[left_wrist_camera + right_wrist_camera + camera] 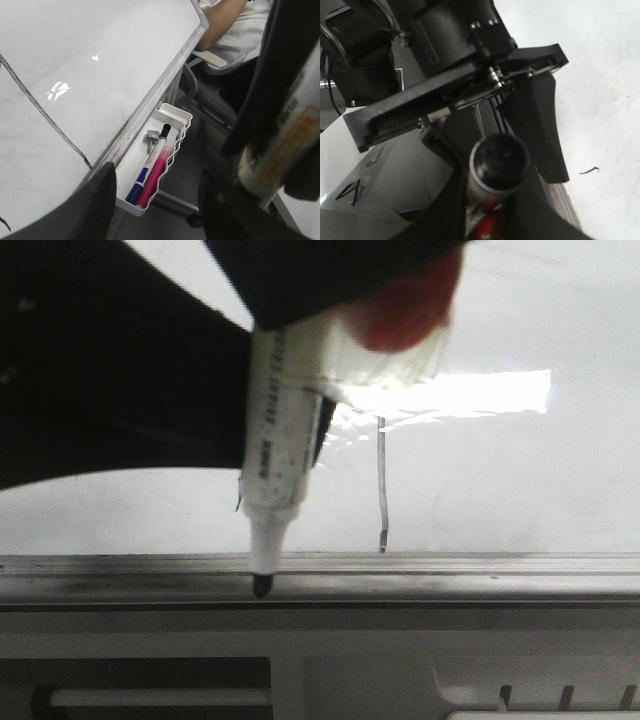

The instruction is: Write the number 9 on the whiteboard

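Observation:
The whiteboard (520, 480) is glossy white with glare and has a grey rail (450, 565) along its near edge. A long thin black stem of the number 9 (381, 485) runs down to the rail; glare hides its top. The stem also shows in the left wrist view (45, 112). My right gripper (370, 340) is shut on a white marker (278, 440), held upright with its black tip (262, 585) at the rail, left of the stem. The right wrist view shows the marker's end (497, 162) between the fingers. My left gripper (157, 210) is open and empty beside it.
A white wire tray (172, 117) hangs under the board's edge and holds a blue marker (145, 172), a pink marker (156, 175) and a bolt (150, 137). A seated person (235, 30) is beyond the board. A tiny black tick (589, 171) marks the board. A dark arm (100, 360) fills the left.

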Robot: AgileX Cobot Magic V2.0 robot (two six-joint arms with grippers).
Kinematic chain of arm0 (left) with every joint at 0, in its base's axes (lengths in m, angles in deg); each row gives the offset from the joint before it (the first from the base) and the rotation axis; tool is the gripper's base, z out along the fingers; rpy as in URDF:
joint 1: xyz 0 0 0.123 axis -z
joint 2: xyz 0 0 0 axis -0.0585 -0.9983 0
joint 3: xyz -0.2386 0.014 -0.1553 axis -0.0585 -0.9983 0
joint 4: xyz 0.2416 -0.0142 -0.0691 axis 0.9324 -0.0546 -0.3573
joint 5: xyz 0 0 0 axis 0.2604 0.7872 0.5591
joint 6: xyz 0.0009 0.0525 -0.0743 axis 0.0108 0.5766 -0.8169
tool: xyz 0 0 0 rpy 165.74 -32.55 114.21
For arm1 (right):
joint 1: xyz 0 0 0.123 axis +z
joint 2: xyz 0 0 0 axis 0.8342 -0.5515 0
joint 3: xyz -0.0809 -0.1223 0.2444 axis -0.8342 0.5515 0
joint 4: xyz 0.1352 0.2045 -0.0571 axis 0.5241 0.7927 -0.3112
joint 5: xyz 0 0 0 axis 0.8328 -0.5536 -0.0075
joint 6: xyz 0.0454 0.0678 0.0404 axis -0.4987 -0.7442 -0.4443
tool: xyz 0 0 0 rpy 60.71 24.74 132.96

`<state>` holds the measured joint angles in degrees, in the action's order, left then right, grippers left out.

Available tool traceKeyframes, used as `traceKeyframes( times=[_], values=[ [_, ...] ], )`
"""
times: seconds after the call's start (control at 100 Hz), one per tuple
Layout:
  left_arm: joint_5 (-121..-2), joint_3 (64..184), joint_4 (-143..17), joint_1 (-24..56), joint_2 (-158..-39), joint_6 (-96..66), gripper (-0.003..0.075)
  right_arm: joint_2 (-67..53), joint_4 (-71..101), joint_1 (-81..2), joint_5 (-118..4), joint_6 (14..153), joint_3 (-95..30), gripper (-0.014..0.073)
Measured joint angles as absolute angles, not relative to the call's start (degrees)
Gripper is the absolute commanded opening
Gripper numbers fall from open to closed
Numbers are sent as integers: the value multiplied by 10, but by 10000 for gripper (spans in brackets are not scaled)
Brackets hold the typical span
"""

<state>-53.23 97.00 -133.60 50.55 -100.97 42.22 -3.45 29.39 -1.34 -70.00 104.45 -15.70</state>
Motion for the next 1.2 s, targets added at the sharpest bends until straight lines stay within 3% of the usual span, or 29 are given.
traceKeyframes(
  times=[0.28, 0.62, 0.78, 1.2],
  values=[
    [-500, 970, -1320, 505, -1010, 436, 347, -35, 297, 15, -698, 1044, -157, -70],
    [-510, 970, -1320, 504, -1010, 437, 347, -21, 295, -75, -767, 1042, -158, -69],
    [-436, 970, -1298, 509, -1010, 444, 349, -11, 244, -121, -737, 1045, -159, -69],
    [-454, 970, -1278, 509, -1010, 504, 349, -9, 273, -127, -731, 1045, -159, -69]
  ],
)
